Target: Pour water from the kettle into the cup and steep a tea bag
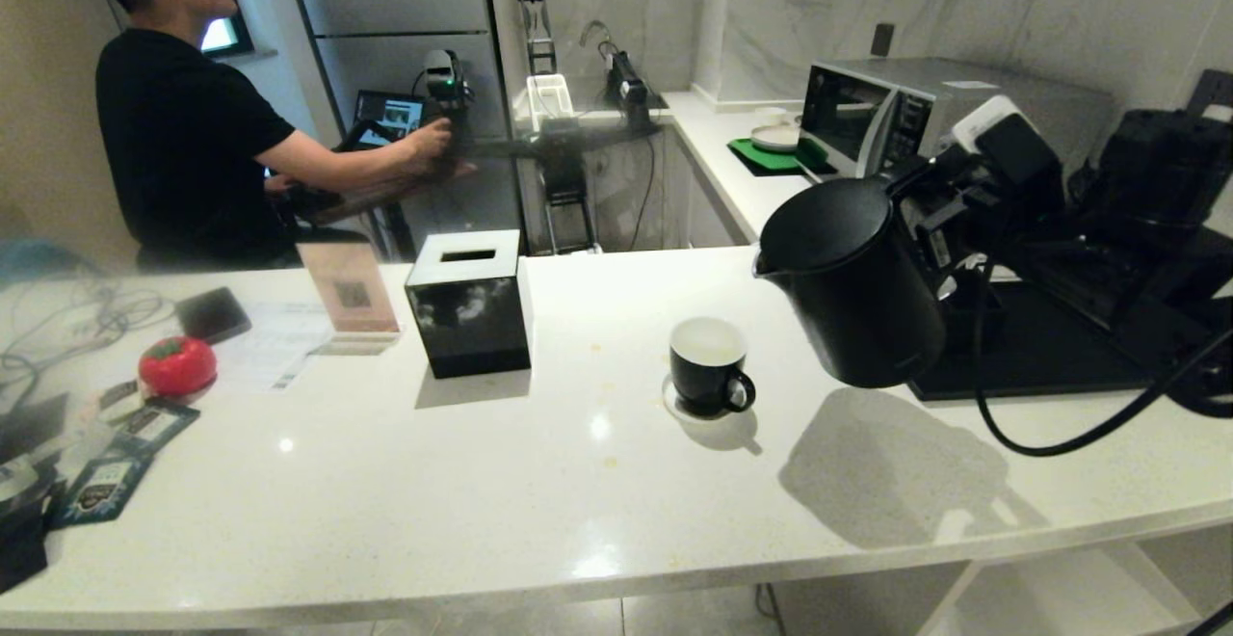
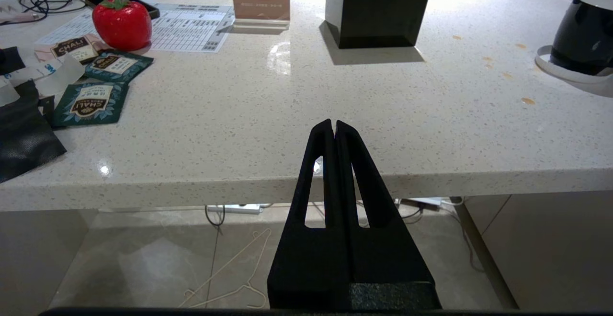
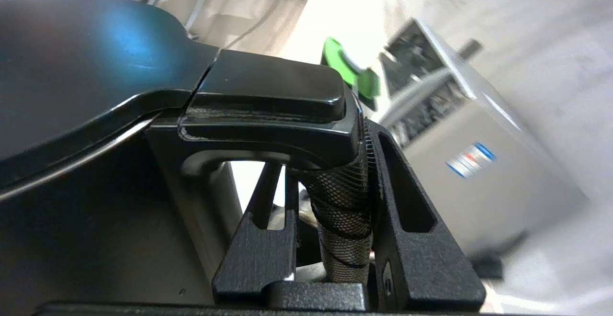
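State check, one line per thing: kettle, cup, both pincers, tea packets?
kettle: lifted off the counter, tilted, spout toward the cup, lid shut, nothing pouring
cup: upright on a white coaster, no tea bag seen inside
right pincer: shut on the kettle handle
left pincer: shut, empty, at the counter's near edge
teal packets: flat on the counter, apparently sealed
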Tool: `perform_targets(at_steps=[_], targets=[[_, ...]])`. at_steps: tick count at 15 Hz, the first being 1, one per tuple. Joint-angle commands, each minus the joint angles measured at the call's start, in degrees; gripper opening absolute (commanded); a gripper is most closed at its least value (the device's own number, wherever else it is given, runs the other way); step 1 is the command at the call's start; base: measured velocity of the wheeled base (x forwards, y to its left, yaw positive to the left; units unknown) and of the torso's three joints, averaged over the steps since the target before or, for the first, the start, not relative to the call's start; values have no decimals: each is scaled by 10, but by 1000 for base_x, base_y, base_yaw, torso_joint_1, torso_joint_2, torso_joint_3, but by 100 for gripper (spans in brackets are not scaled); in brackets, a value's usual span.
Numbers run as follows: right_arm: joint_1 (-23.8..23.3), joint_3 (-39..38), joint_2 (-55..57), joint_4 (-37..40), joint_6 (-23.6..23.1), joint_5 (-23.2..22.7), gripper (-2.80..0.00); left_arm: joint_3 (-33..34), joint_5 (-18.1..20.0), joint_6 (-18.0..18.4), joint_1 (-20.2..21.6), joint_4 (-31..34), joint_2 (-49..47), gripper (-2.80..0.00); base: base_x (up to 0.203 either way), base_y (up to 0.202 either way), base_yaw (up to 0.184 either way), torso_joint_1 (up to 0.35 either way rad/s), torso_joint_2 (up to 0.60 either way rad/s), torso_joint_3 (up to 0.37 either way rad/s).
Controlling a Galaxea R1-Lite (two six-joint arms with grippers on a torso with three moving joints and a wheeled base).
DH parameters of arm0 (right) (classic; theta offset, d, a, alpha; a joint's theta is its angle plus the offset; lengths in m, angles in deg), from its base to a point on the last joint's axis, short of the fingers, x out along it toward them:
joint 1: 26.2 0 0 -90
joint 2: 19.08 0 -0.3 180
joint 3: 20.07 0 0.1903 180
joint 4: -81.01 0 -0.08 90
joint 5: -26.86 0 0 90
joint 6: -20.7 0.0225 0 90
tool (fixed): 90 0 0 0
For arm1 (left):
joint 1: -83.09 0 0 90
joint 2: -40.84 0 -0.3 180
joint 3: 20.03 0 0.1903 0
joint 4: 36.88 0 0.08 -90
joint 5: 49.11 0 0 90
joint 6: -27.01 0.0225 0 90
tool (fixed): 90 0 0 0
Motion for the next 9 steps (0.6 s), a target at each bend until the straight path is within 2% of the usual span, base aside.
perform_targets(at_steps=[1, 9], targets=[[-21, -4, -15, -1, 12, 0, -280, 0, 0, 0, 0, 0, 0, -280, 0, 0, 0, 0, 0, 0], [-134, -18, -36, -7, 99, 0, -280, 0, 0, 0, 0, 0, 0, -280, 0, 0, 0, 0, 0, 0]])
